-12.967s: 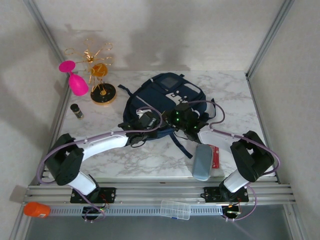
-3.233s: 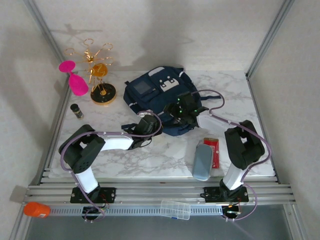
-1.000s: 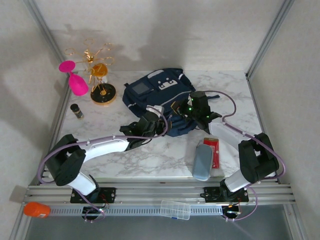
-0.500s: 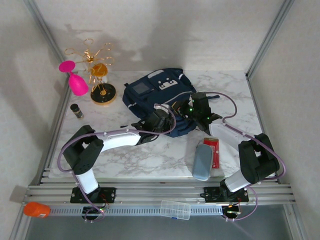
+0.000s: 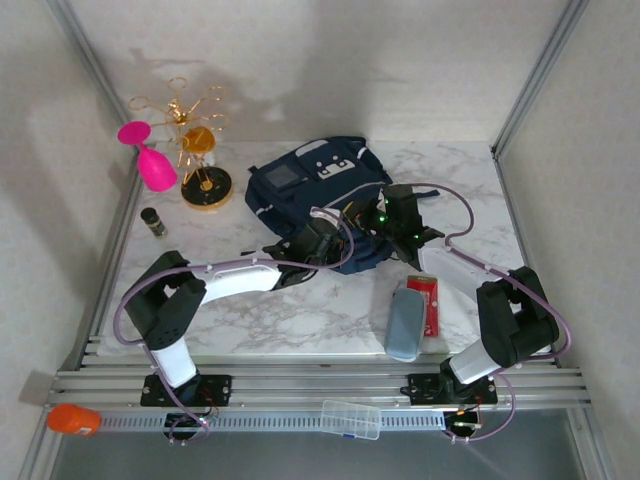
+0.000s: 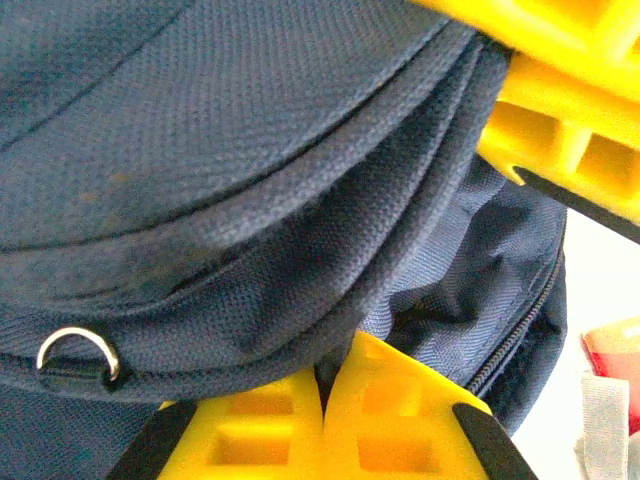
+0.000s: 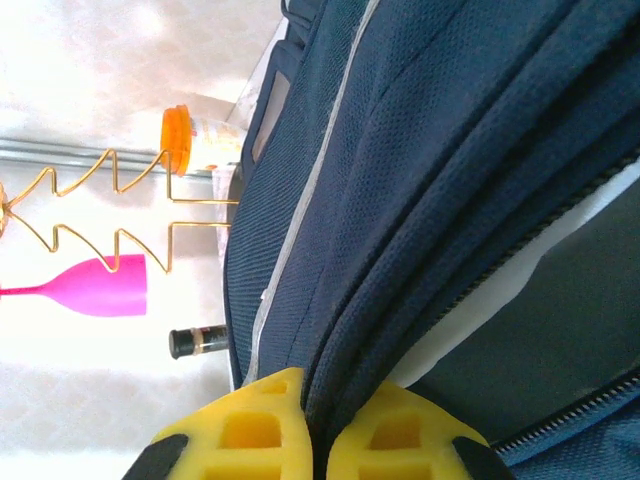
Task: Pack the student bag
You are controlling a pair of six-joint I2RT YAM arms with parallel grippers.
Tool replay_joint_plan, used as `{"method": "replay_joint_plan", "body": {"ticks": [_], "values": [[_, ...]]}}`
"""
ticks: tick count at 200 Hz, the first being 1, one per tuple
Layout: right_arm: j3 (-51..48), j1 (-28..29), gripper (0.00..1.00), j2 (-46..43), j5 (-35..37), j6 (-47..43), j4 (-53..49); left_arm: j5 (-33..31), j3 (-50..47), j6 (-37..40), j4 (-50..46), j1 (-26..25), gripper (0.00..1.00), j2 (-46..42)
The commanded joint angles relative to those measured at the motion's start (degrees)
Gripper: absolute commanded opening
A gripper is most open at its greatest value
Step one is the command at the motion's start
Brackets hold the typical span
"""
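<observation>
**Bag rim pinched by both grippers, mouth not yet spread**

At the upper left of the top view, a pink glass [image 5: 148, 160], a gold rack [image 5: 197, 150] and a small bottle [image 5: 153, 222] are seen, well apart from the work. The bag [image 5: 300, 185] is laid at the upper centre of the table, with its lower edge turned toward the arms.

The left gripper [image 5: 322, 238] is placed at that lower edge. In the left wrist view its yellow fingers [image 6: 390, 420] are pressed together at the bottom of the frame, and a fold of blue fabric is pinched between them. A metal ring [image 6: 78, 350] is seen at the lower left and a zipper [image 6: 520, 335] at the lower right. The right gripper [image 5: 375, 215] is set just beside, to the right. In the right wrist view its fingers are also pressed together, on a seam of the bag. A pale gap is seen between two fabric layers at the right of that frame; whether it is lining or table cannot be told.

At the lower right of the top view, a grey case [image 5: 405, 322] and a red pack [image 5: 427, 300] are left side by side on the table, outside the bag.

The opening of the bag is judged to be the step in hand. Next, the two pinched edges should be drawn apart, so that the mouth is spread. Care is needed, because thin fabric may slip out of such a small pinch.
</observation>
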Motion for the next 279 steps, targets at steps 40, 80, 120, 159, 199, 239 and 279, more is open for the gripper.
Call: {"method": "replay_joint_plan", "body": {"ticks": [40,80,120,159,199,239,279], "values": [[1.07,2.02,0.00,-6.01,-7.69,-2.81,-5.24,-2.21,-10.10,-3.85,-4.23,2.25,0.00,-12.91],[0.14,2.11,0.00,-10.24,-10.39,-4.53,-10.93,1.97,-18.94,-7.76,-7.87,2.24,0.00,-21.94],[-3.02,0.72,0.00,-14.30,-11.28,-5.13,-13.25,-3.54,-22.35,-10.09,-15.44,2.73,0.00,-28.06],[-4.05,0.78,0.00,-15.24,-12.55,-5.67,-12.98,-4.73,-23.71,-10.01,-16.13,10.18,0.00,-29.88],[-5.08,2.45,0.00,-12.76,-12.93,-4.99,-9.37,-1.61,-19.49,-8.69,-12.03,18.06,0.00,-22.81],[-4.66,5.27,0.00,-8.00,-10.58,-2.48,-0.69,2.61,-17.56,-6.92,-8.16,19.21,0.00,-20.03],[-2.74,9.96,0.00,-4.32,-1.27,0.78,4.43,2.24,-7.23,-4.47,-9.89,21.80,0.00,-12.75]]}}
